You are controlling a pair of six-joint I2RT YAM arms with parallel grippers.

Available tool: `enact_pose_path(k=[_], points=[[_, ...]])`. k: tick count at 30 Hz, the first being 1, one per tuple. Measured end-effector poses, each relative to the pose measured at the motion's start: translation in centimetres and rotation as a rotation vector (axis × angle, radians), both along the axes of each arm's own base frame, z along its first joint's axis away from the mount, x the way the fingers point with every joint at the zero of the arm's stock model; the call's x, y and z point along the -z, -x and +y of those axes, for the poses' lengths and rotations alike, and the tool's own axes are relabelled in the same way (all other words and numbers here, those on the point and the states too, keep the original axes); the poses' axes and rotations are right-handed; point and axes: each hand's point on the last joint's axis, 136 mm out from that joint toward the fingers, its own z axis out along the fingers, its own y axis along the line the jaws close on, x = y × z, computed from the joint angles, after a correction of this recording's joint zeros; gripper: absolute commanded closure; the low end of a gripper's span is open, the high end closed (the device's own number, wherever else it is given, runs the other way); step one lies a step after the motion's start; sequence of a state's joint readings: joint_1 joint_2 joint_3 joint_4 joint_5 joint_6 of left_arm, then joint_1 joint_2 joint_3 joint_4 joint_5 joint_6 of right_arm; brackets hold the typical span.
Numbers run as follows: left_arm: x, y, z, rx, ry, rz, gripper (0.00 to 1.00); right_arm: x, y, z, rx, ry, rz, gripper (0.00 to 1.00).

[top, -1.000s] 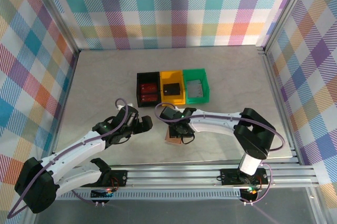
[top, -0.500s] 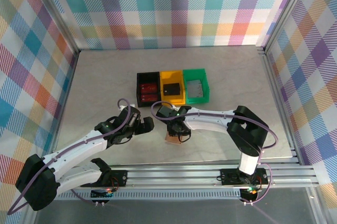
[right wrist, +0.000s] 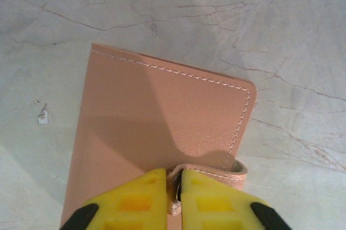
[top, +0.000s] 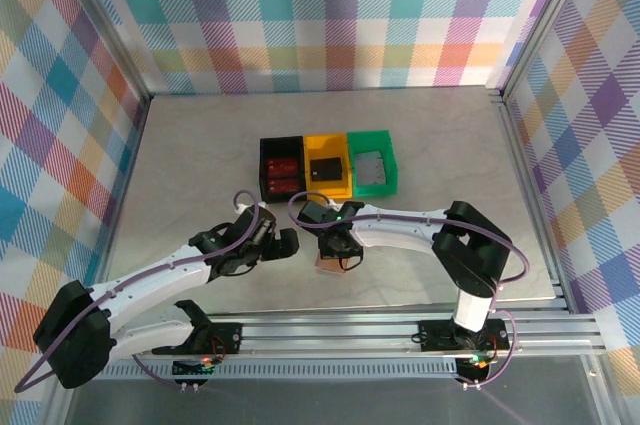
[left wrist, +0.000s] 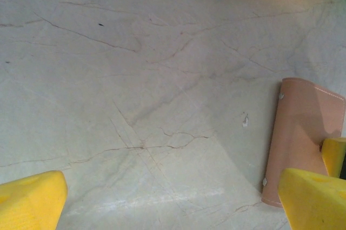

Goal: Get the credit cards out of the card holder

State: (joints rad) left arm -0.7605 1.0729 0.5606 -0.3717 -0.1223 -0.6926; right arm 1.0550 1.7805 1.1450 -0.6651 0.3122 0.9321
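Now the right claw [right wrist: 174,185] pinches shut on the snap tab [right wrist: 216,169] of the closed tan card holder [right wrist: 157,116], flat on the bench [right wrist: 281,35]; the left claw [left wrist: 173,203] gapes wide just beside it.

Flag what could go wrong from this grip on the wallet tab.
The right fingers pinch only the thin snap tab; it may slip free. The left fingers hang open beside the card holder, not pinning it, so a pull could drag the whole closed holder across the table instead of unsnapping it.
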Motion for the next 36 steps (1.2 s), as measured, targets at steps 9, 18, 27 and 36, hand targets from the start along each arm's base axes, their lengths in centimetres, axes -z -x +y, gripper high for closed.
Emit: enact_pose_path(k=[9, 18, 27, 36], points=[[0.1, 0.4, -1.6, 0.033, 0.018, -0.003, 0.00, -0.7, 0.5, 1.8, -0.063, -0.114, 0.015, 1.00], [0.3, 0.7, -2.5, 0.043, 0.035, 0.000, 0.00, -1.8, 0.8, 3.8, -0.132, -0.235, 0.017, 1.00], [0.4, 0.7, -2.5, 0.037, 0.039, 0.004, 0.00, -1.9, 0.6, 2.1, -0.102, -0.365, 0.027, 1.00], [0.4, 0.7, -2.6, 0.038, 0.041, 0.004, 0.00, -1.5, 0.3, -0.5, -0.044, -0.466, 0.035, 1.00]])
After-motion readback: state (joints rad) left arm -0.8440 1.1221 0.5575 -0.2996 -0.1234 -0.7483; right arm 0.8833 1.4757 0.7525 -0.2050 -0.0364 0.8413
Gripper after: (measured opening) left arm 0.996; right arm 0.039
